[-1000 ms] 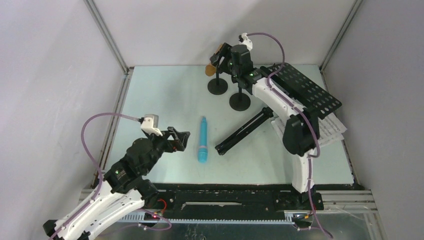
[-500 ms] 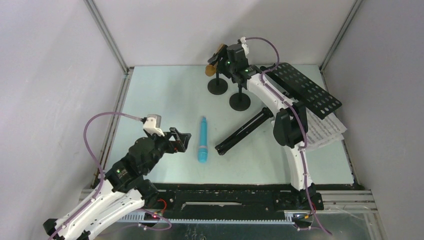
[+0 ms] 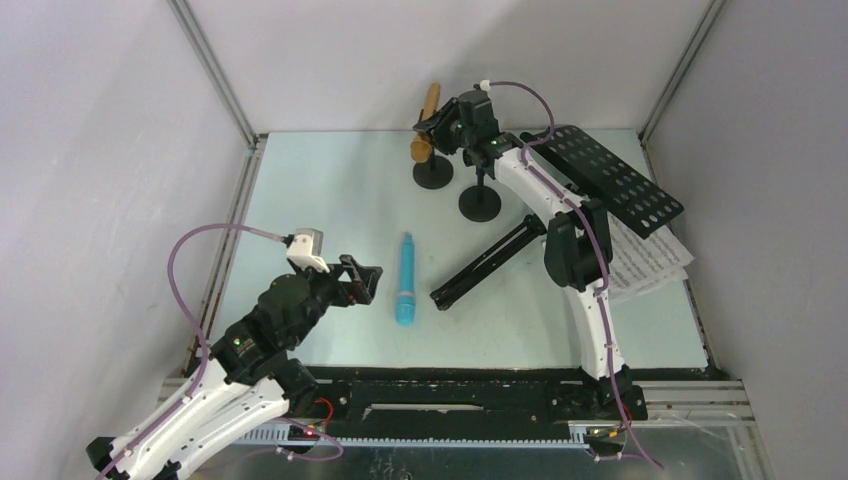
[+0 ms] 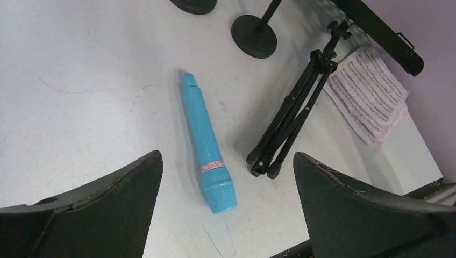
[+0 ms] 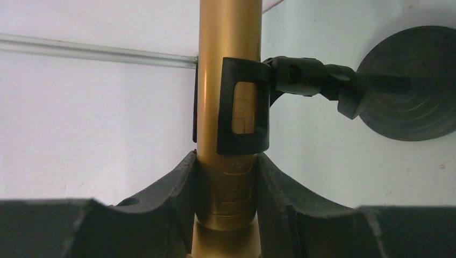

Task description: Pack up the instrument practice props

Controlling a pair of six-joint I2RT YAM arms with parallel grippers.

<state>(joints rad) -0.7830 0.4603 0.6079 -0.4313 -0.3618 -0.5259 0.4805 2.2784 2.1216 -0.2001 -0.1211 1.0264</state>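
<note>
The tan microphone (image 3: 430, 100) (image 5: 229, 43) sits tilted in the black clip (image 5: 244, 105) of the far clip holder (image 3: 434, 174). My right gripper (image 3: 440, 135) (image 5: 227, 183) is shut on its body just below the clip, a finger pressed to each side. A second clip holder (image 3: 480, 203) stands beside it with nothing in it. The light-blue microphone (image 3: 405, 280) (image 4: 207, 145) lies flat mid-table. My left gripper (image 3: 362, 281) (image 4: 227, 157) hovers open just left of it, holding nothing. The black music rack lies on its side, with perforated desk (image 3: 615, 180), folded tripod legs (image 3: 490, 262) (image 4: 293, 121) and sheet-music pages (image 3: 655, 262) (image 4: 367, 91).
Grey enclosure walls with metal corner posts (image 3: 215, 75) close in the pale table on three sides. A black rail (image 3: 450, 395) runs along the near edge by the arm bases. The rack's desk overhangs the pages near the right wall.
My right gripper has narrowed from wide open onto the tan microphone, which now stands more upright in its clip. The left arm and the light-blue microphone have not moved.
</note>
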